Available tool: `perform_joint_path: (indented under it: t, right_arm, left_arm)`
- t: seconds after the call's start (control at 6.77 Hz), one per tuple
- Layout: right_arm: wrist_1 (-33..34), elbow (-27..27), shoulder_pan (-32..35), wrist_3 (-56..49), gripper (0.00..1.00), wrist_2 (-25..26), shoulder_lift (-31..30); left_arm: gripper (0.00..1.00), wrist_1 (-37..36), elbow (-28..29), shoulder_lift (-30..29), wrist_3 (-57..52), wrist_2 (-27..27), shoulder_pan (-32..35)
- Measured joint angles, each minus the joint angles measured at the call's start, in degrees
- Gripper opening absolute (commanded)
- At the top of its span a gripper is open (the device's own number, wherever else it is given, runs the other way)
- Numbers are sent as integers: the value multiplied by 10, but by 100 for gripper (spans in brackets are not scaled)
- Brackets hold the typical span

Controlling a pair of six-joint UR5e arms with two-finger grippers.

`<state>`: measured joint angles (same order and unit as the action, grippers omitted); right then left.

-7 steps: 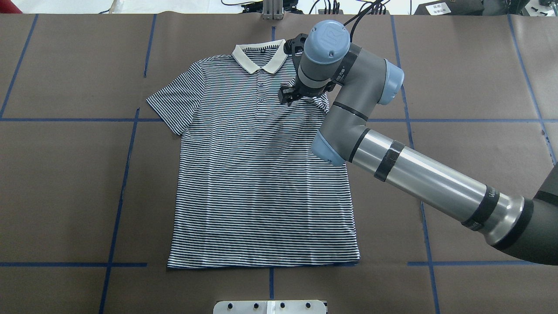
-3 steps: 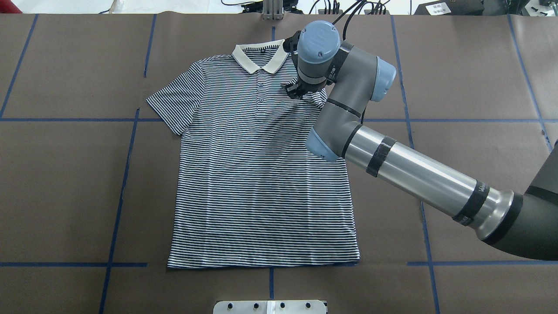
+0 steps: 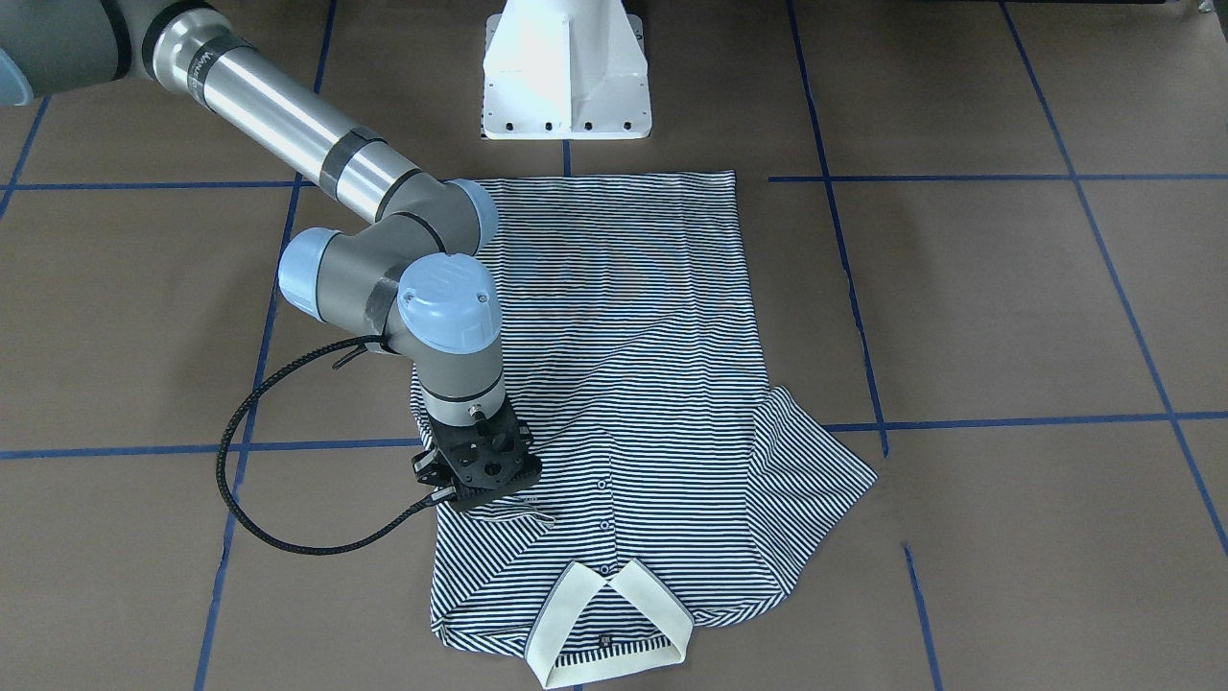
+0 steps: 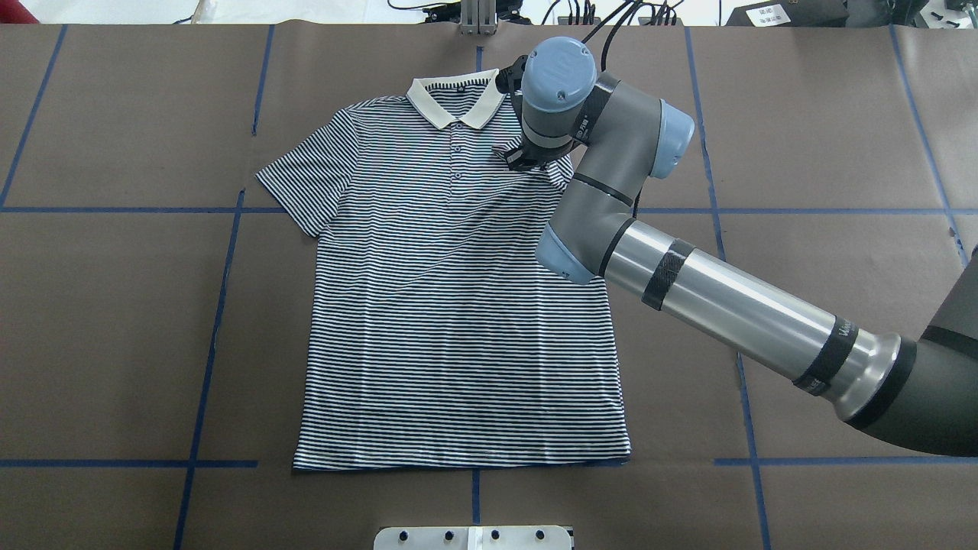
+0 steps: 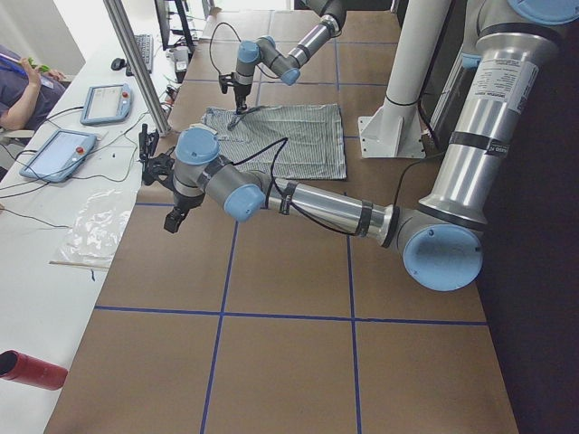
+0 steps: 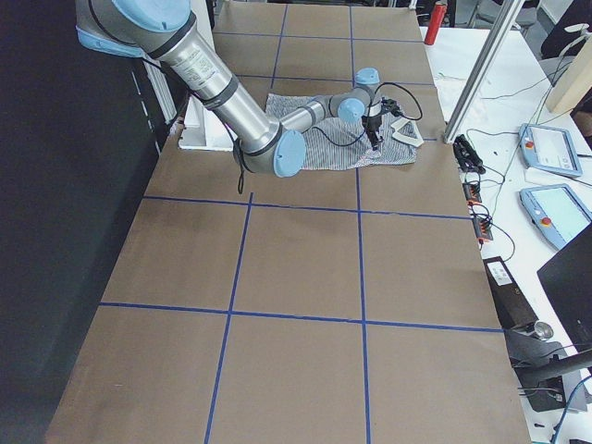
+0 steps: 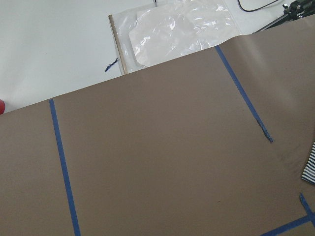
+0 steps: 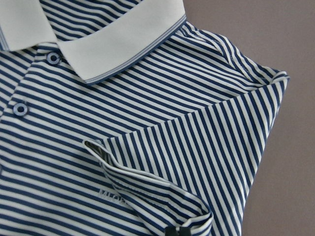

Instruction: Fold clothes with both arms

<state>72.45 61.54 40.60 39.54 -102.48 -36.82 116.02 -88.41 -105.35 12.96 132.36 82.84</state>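
The striped polo shirt (image 4: 458, 305) lies flat on the brown table, front up, its cream collar (image 4: 451, 103) at the far side. Its right-hand sleeve (image 8: 206, 142) is folded inward over the chest. My right gripper (image 4: 526, 160) hangs low over that fold, shut on the sleeve's hem (image 3: 518, 513). In the right wrist view the hem rises to the dark fingertips (image 8: 184, 231) at the bottom edge. The other sleeve (image 4: 306, 179) lies spread out. My left gripper (image 5: 172, 221) shows only in the exterior left view, off beyond the shirt; I cannot tell its state.
The white pedestal base (image 3: 566, 67) stands at the robot's edge of the table. Blue tape lines (image 4: 221, 305) cross the brown cover. A white bench with a plastic bag (image 7: 182, 29), control tablets (image 5: 59, 154) and a red can (image 5: 32, 371) runs along the far side.
The right wrist shifted slightly left and toward the collar, and the open gripper came down and closed on the sleeve hem. Over the last 0.4 s it has barely moved. The shirt body stays put.
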Motion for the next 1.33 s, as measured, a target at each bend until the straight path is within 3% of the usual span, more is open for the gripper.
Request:
perform_joint_path:
  t: [0.3, 0.59, 0.74, 0.89, 1.03, 1.33]
  right_arm:
    - [0, 15, -2, 0, 0, -10, -7]
    - [0, 74, -12, 2, 0, -28, -47]
    - [0, 97, -18, 2, 5, -34, -64]
    - [0, 111, -22, 2, 37, -38, -76]
    - [-1, 120, -23, 2, 99, -40, -82]
    - [-1, 132, -24, 2, 100, -57, -87]
  left_arm:
    - [100, 0, 0, 0, 1, 0, 0]
    - [100, 0, 0, -1, 4, 0, 0]
    - [100, 0, 1, -2, 11, 0, 0]
    - [100, 0, 1, -2, 15, 0, 0]
    - [100, 0, 1, -3, 16, 0, 0]
    - [100, 0, 3, -3, 18, 0, -1]
